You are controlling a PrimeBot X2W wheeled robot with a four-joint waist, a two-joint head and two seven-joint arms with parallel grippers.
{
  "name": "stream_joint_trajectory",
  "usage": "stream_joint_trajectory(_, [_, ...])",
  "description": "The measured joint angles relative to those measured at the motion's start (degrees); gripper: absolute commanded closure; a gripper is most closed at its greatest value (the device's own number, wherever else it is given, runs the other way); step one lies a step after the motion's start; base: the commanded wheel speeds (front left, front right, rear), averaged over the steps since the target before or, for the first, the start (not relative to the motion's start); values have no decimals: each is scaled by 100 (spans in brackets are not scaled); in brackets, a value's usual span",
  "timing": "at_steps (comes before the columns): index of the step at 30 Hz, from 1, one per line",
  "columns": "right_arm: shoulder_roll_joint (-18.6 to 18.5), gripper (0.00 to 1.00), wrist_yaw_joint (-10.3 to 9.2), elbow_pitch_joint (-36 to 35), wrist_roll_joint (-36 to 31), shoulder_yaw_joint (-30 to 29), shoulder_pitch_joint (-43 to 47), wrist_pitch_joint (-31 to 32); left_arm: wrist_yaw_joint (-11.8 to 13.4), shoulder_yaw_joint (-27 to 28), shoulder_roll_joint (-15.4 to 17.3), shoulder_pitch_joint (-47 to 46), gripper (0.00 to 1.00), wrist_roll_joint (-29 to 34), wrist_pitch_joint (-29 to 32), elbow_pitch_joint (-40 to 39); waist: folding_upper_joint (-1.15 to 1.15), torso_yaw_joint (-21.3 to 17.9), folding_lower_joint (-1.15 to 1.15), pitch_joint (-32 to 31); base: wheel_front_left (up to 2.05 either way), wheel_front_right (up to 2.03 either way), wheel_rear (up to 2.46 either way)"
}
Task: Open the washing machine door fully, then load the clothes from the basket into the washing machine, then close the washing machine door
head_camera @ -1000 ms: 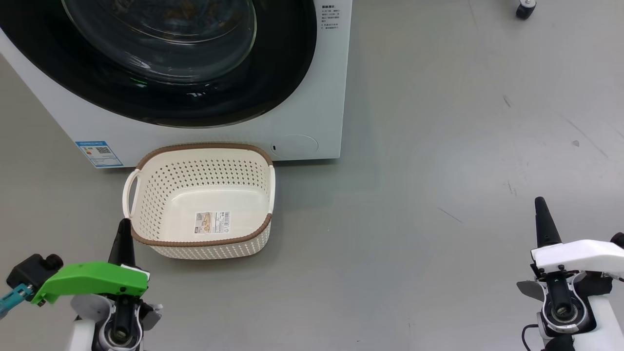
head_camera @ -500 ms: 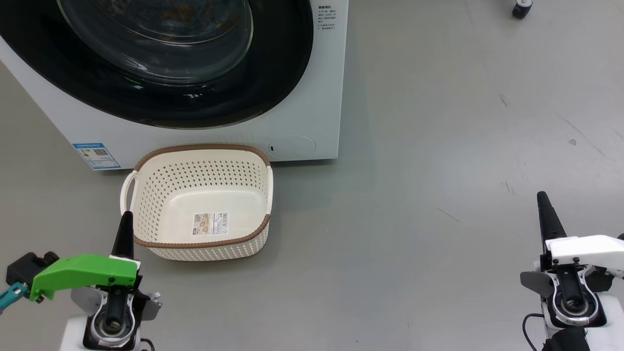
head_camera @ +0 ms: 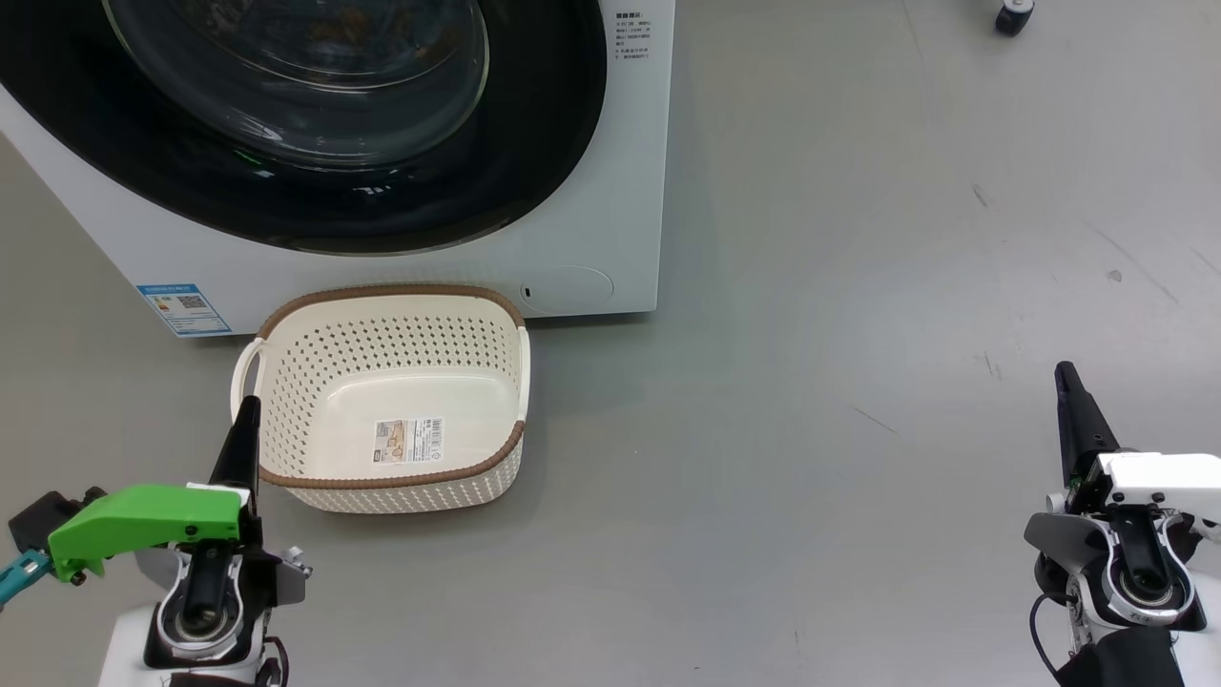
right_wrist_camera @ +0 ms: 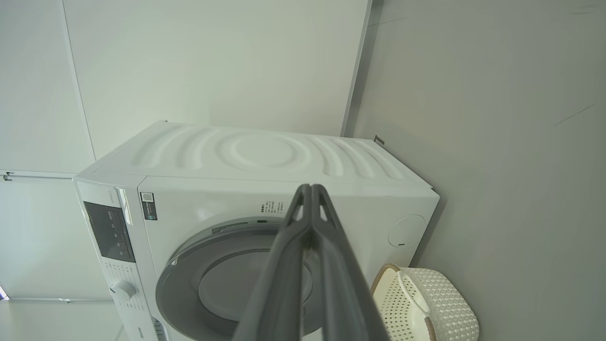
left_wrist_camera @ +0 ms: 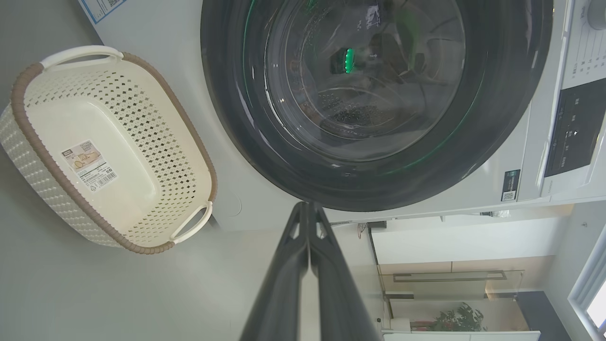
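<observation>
Grey floor (head_camera: 858,458); washing machine door (head_camera: 544,134) cropped; left gripper (head_camera: 249,408), right gripper (head_camera: 1065,374) clenched empty.

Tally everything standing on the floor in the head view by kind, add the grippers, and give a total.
Washing machine: 1
Washing machine door: 1
Basket: 1
Caster wheel: 1
Grippers: 2 (left gripper, right gripper)
Total: 6
</observation>
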Motion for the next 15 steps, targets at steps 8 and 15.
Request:
stream_joint_trajectory(8, [7, 100, 7, 4, 683, -105, -113, 199, -8, 70, 1, -105, 100, -723, 193, 86, 0, -28, 0, -5, 0, 0, 0])
stream_joint_trajectory(15, [9, 100, 8, 4, 839, -129, -114, 243, -30, 75, 1, -175, 100, -917, 199, 88, 0, -33, 0, -6, 0, 0, 0])
